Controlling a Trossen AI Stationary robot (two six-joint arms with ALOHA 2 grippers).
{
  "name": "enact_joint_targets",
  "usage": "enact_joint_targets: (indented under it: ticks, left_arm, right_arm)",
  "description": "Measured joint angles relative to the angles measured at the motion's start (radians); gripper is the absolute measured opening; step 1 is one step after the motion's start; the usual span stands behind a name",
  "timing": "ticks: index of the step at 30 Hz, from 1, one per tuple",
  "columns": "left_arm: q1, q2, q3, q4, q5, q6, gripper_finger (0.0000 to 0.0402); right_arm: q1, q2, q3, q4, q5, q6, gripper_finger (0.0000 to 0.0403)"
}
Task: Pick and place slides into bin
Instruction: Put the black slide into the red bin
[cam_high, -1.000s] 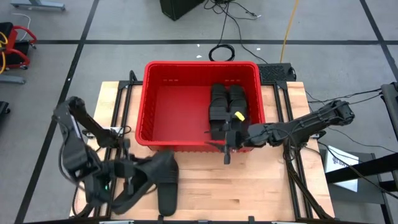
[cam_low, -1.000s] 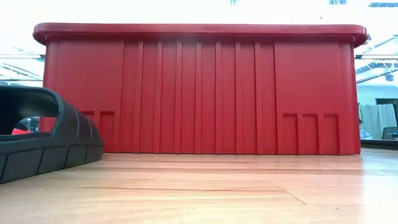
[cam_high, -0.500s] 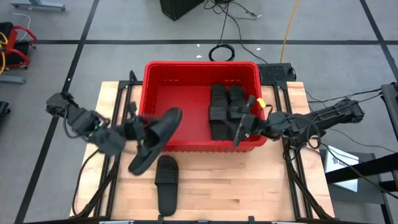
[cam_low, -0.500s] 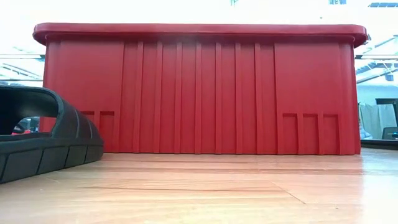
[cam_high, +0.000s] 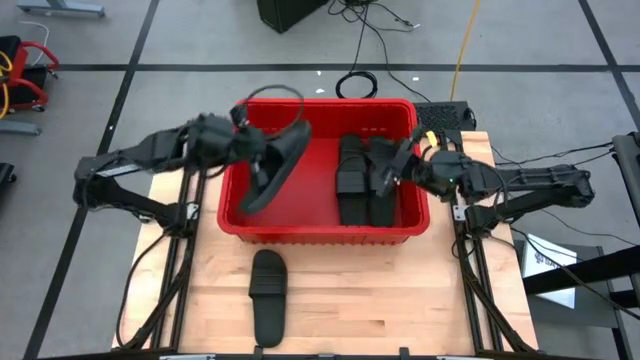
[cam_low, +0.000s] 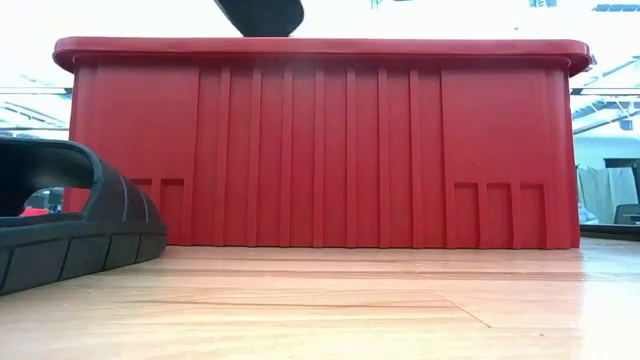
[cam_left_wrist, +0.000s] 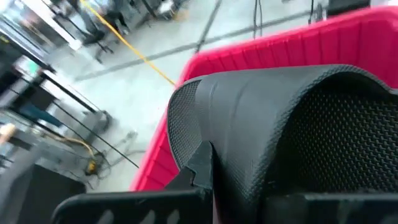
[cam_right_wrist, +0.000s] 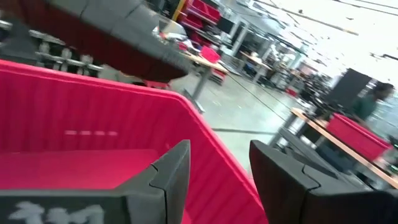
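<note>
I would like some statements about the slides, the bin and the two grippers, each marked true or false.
1. The left gripper holds a slide above the bin. True.
2. The bin is empty. False: slides already inside lie in its right part.
3. One slide on the table lies in front of the bin. True.
4. The right gripper grips a slide. False: its fingers are open and hold nothing.
5. The bin is blue. False: it is red.
</note>
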Motion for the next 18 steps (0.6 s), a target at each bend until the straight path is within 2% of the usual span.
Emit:
enact_joint_targets:
  ticks: [3,5,12,18]
  left_arm:
    - [0.103,0.048,-0.001,0.015,0.112,0.022,0.0021]
    - [0.151,0.090,-0.005,0.019,0.147,0.031,0.0021]
    - [0.216,0.243,-0.037,0.073,0.125,0.089,0.0021]
    - [0.224,0.339,-0.083,0.179,0.065,0.147,0.0021]
  right_arm:
    - [-0.043,0.003,0.000,-0.017,-0.001,0.001,0.0155]
    - [-0.065,0.004,0.000,-0.031,-0.007,0.001,0.0155]
    - [-0.136,0.005,0.000,-0.060,-0.185,0.028,0.0155]
    - [-0.175,0.006,-0.032,-0.035,-0.212,0.024,0.0155]
